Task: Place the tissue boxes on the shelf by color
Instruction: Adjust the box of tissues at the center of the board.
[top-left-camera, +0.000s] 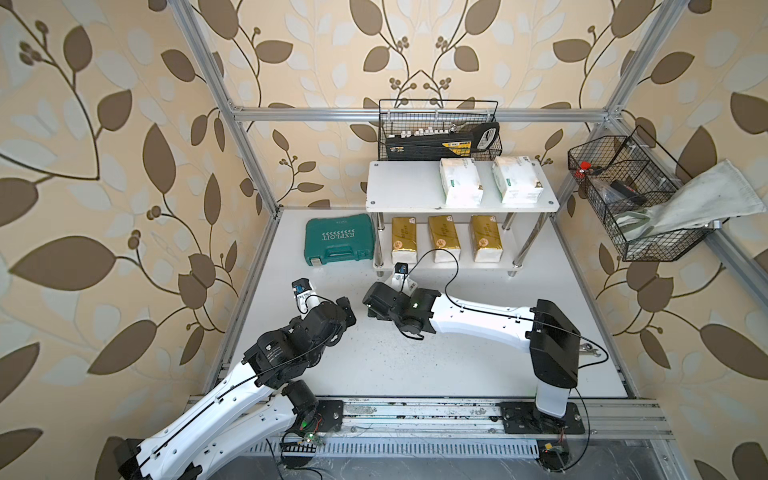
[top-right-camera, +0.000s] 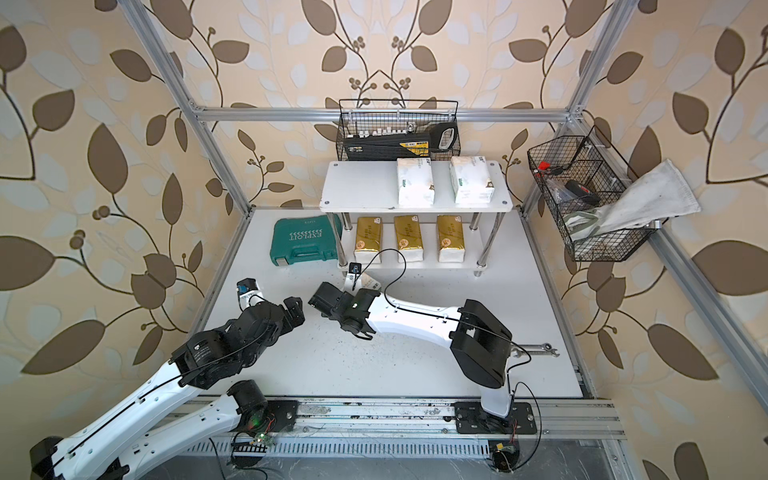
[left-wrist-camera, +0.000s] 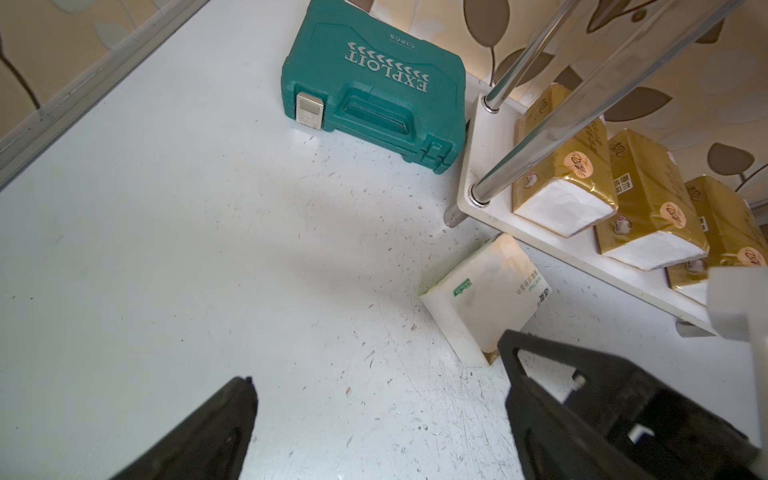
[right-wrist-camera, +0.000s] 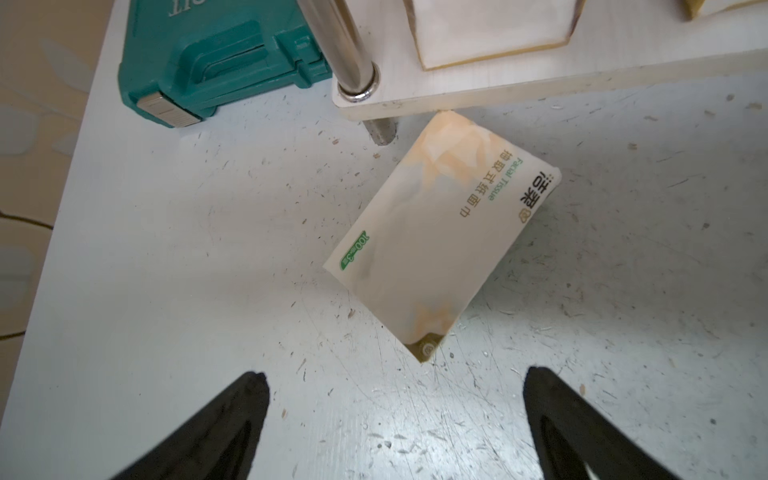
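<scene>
**Q:** Surface and enclosure?
**A:** White tabletop (top-left-camera: 374, 365), scratched and speckled. It is enclosed by an aluminium frame (top-left-camera: 311, 112) and leaf-pattern wallpaper (top-left-camera: 104, 166).

**Q:** Task items?
**A:** The shelf (top-left-camera: 399, 187) stands at the rear. Upper tier: two white tissue boxes (top-left-camera: 460, 183). Lower tier: three gold tissue boxes (top-left-camera: 444, 237), side by side. A third white tissue box (right-wrist-camera: 436, 249) lies skewed on the tabletop, just beside the shelf's front corner foot. Contact there is uncertain.

**Q:** Obstructions?
**A:** A green case (top-left-camera: 338, 245) sits beside the shelf. The right arm (top-left-camera: 469, 320) covers most of the third box in both top views. Wire baskets (top-left-camera: 440, 133) hang on the frame.

**Q:** Tools?
**A:** Left tool (left-wrist-camera: 376, 361) and right tool (right-wrist-camera: 395, 374): jaws wide, empty, short of the box.
</scene>
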